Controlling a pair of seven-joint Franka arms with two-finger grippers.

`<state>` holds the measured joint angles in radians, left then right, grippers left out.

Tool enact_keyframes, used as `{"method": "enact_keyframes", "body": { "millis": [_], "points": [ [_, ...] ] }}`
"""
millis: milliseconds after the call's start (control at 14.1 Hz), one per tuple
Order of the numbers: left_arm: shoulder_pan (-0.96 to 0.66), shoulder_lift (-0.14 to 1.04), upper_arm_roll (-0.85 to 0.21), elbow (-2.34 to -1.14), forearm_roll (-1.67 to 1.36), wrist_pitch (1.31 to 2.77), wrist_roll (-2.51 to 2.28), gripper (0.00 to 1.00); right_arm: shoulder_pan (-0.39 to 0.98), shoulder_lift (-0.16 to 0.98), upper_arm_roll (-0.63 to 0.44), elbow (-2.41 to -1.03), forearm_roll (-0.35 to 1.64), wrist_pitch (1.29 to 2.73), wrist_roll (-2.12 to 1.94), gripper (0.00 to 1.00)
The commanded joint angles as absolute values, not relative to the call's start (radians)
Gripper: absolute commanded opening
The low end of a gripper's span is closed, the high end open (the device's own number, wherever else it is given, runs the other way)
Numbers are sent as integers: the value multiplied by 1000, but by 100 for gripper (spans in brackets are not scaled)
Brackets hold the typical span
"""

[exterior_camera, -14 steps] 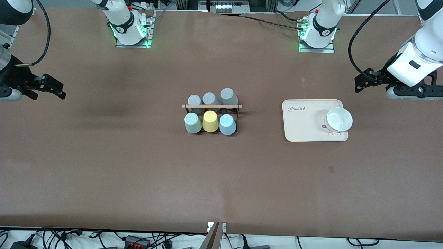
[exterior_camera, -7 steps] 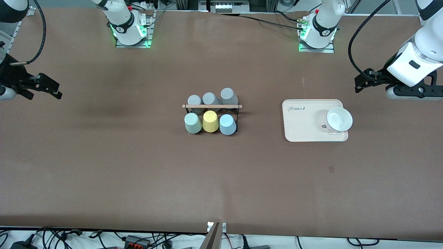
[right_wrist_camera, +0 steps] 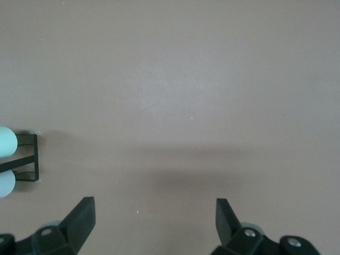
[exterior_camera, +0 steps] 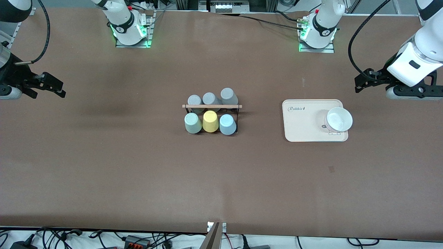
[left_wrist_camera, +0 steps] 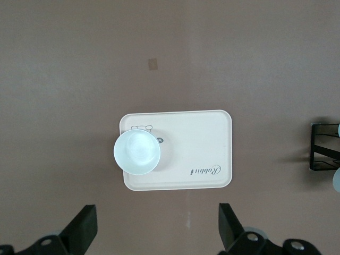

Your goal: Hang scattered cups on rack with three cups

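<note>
The black wire rack (exterior_camera: 211,106) with its wooden rod stands at the table's middle. On its side nearer the front camera sit the mint green cup (exterior_camera: 192,123), a yellow cup (exterior_camera: 210,121) and the light blue cup (exterior_camera: 227,124), bottoms up. Three grey cups (exterior_camera: 210,98) sit on its farther side. My right gripper (exterior_camera: 54,86) is open and empty over the right arm's end of the table. My left gripper (exterior_camera: 362,83) is open and empty over the left arm's end. The rack's end (right_wrist_camera: 27,158) and the mint green cup (right_wrist_camera: 6,141) show in the right wrist view.
A cream tray (exterior_camera: 301,121) with a white bowl (exterior_camera: 339,119) on it lies between the rack and the left gripper; the tray also shows in the left wrist view (left_wrist_camera: 202,143). The rack's other end (left_wrist_camera: 319,154) shows there too.
My right gripper drifted slightly toward the table's end and came back to about where it was. The left arm, the cups and the rack have not moved.
</note>
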<state>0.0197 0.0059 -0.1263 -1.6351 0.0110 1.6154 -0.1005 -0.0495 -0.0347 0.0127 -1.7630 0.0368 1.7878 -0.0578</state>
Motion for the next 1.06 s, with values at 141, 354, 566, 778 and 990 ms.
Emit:
{"method": "enact_keyframes", "body": {
  "millis": [141,354,566,778,990],
  "points": [
    [25,8,-130,-1612,12,1594,-95,100,-63,-35,29,-1741,26,1753,-61,100],
    [25,8,-130,-1612,12,1594,-95,100,-61,-38,31,-1740,2,1758,-63,100],
    [25,8,-130,-1612,12,1594,-95,100,-60,-38,34,-1741,-14,1753,-63,100],
    [25,8,-130,-1612,12,1594,-95,100,-60,-40,34,-1741,-14,1749,-63,100],
    [25,8,-130,-1612,12,1594,-94,100,-61,-38,35,-1744,-12,1752,-64,100]
  ]
}}
